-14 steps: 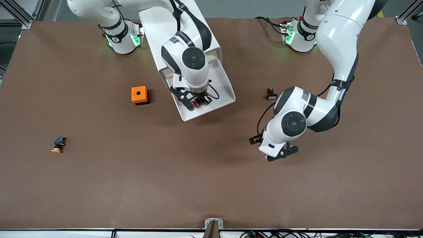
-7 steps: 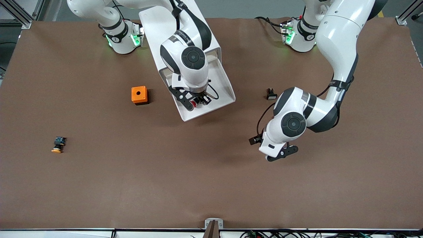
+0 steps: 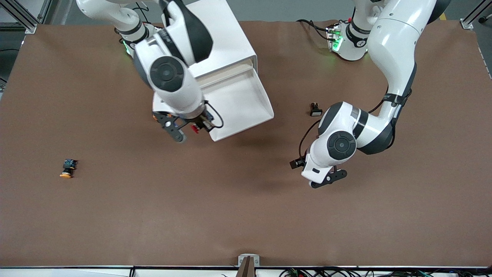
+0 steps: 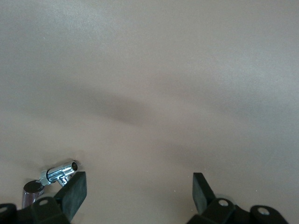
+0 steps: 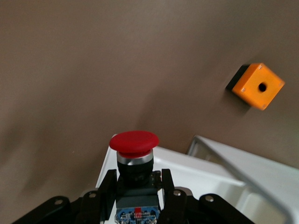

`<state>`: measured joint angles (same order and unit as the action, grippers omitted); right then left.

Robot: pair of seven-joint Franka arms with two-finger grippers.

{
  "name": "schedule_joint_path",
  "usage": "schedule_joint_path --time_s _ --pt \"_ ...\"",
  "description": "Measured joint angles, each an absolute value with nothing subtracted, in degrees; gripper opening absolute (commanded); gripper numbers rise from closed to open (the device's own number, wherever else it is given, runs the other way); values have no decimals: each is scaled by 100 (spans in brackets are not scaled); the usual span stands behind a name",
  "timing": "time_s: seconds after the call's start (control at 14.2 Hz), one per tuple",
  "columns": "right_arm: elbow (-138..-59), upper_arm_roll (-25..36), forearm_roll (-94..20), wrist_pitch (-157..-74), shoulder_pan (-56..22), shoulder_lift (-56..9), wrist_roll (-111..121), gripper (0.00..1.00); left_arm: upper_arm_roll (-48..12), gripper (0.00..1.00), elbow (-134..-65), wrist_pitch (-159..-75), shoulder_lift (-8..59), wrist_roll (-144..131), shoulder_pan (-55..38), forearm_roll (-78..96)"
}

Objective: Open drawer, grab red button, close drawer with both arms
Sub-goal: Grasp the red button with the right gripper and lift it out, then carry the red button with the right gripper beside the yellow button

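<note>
Right gripper point(image 3: 195, 128) clamped on tiny red-capped button point(image 5: 134, 154) over corner of open white top drawer point(image 3: 246, 104); left gripper point(image 4: 139, 191), fingers apart, waits over bare brown tabletop point(image 3: 246, 215).

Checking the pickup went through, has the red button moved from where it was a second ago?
Yes. The red button, clamped in the right tool, has left the drawer tray and now hangs at the drawer's front corner, toward the right arm's end of the table.

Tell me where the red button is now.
The red button is clamped in the right gripper, up in the air over the open top drawer's front corner, toward the right arm's end.
</note>
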<state>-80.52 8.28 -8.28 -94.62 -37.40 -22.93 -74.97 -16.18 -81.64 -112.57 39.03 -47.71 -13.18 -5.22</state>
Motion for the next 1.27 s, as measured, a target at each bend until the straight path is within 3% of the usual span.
schedule_joint_path --time_s 0.21,0.56,1.27 --pt "-8060 861 -828 -8934 -2977 -2233 -6015 11 -1642 100 -8195 -11484 3929 -5125 -1488 -520" --pt "-8345 888 -816 -8896 -1636 -2228 -3499 11 -1667 100 -8566 -12294 4032 -6310 -2231 -520" --pt "-9584 886 -136 -11015 -272 -2431 -126 12 -2294 100 -8638 -12459 3988 -7283 -2545 -461"
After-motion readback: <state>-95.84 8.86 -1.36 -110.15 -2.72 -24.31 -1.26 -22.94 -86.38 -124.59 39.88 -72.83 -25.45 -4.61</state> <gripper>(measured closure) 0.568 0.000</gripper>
